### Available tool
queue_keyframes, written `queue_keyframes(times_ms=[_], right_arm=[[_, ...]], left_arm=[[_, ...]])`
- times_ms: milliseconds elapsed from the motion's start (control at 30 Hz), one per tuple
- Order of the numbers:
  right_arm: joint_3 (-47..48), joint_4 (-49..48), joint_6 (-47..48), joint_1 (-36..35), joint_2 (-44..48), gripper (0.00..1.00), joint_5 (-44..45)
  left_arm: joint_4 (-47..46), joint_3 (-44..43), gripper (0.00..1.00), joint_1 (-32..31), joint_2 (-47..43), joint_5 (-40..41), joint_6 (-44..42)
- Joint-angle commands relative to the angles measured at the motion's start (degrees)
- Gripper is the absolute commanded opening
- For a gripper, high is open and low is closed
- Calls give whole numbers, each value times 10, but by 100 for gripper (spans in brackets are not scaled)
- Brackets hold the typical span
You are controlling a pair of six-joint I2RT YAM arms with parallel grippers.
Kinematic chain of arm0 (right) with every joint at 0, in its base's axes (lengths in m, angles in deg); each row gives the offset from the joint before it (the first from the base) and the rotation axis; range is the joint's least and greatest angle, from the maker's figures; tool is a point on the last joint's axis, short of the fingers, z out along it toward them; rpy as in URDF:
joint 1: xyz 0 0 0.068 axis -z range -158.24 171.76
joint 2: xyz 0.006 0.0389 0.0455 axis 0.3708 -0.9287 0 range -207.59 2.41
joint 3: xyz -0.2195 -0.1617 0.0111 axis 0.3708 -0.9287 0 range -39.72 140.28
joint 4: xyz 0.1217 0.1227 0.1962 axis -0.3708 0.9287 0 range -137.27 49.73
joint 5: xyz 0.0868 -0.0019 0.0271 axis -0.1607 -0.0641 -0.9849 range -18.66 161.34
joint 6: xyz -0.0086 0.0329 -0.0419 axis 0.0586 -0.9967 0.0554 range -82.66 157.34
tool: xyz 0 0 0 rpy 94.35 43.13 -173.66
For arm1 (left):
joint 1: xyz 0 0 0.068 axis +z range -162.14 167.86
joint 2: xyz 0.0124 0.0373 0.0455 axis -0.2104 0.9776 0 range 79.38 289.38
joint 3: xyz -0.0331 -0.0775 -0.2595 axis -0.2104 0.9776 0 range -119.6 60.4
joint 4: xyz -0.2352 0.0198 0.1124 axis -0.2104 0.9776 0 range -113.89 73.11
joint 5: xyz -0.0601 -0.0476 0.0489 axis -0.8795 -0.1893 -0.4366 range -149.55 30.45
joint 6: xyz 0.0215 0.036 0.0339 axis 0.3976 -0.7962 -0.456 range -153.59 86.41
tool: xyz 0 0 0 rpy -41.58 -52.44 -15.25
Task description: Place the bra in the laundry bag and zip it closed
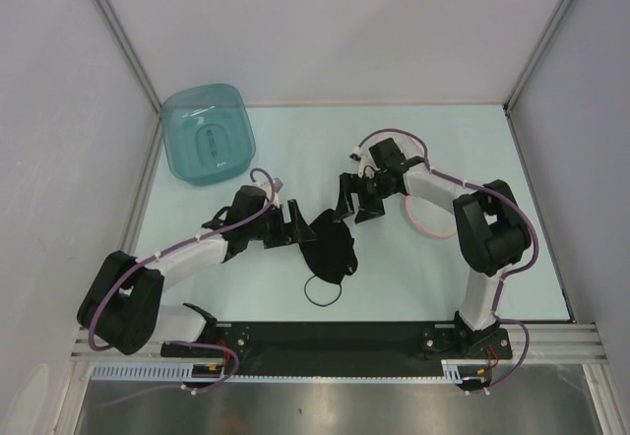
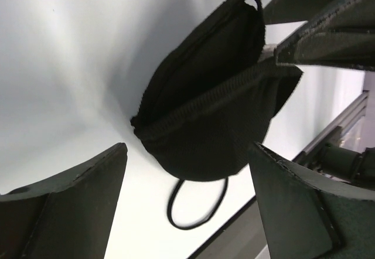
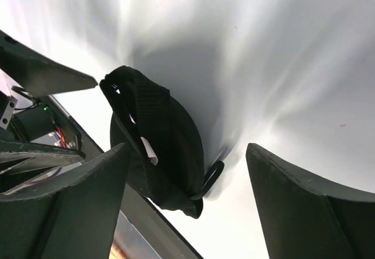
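Bra (image 1: 330, 250) lies on the table (image 1: 436, 258) between the two grippers, folded into one dark mound. A thin strap loop (image 1: 322, 292) trails toward the near edge. Left gripper (image 1: 288, 226) sits just beside its left edge, jaws spread wide with nothing between them. Right gripper (image 1: 356, 204) hangs at its far-right edge, likewise spread and empty. Laundry bag (image 1: 425, 226) is mostly hidden under the right forearm, only a curve of pink trim showing; near the bra, not touching.

Judgement: fabric looks light and soft, and will sag and crumple on lifting. Not fragile, unlikely to slip. Best hold is probably the thick folded edge along the ribbed seam (image 2: 217, 98) — a strap alone would leave the cups dangling, apt to snag at the bag mouth.
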Motion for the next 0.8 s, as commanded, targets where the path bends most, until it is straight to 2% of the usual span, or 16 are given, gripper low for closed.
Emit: queue_keyframes(times_ms=[0, 67, 167, 333, 433, 533, 567, 600, 767], right_arm=[[13, -25, 3, 4, 1, 87, -46], [4, -44, 4, 5, -1, 88, -58], [-10, -64, 3, 5, -2, 89, -81], [-10, -88, -14, 16, 0, 86, -89], [19, -105, -23, 27, -28, 80, -106], [58, -84, 1, 23, -63, 68, -119], [63, -78, 5, 22, -71, 57, -122], [67, -76, 11, 22, -76, 54, -124], [70, -75, 38, 10, -86, 51, -115]], left_arm=[[-31, 22, 89, -4, -48, -10, 50], [-31, 38, 89, -4, -73, -12, 66], [-32, 60, 83, -9, -101, -18, 81], [-46, 97, 79, -20, -113, -24, 99], [-54, 109, 78, -29, -102, -23, 100], [-64, 108, 81, -35, -74, -36, 107], [-74, 109, 81, -41, -72, -36, 112], [-81, 110, 82, -43, -70, -35, 115], [-113, 104, 81, -44, -40, -30, 127]])
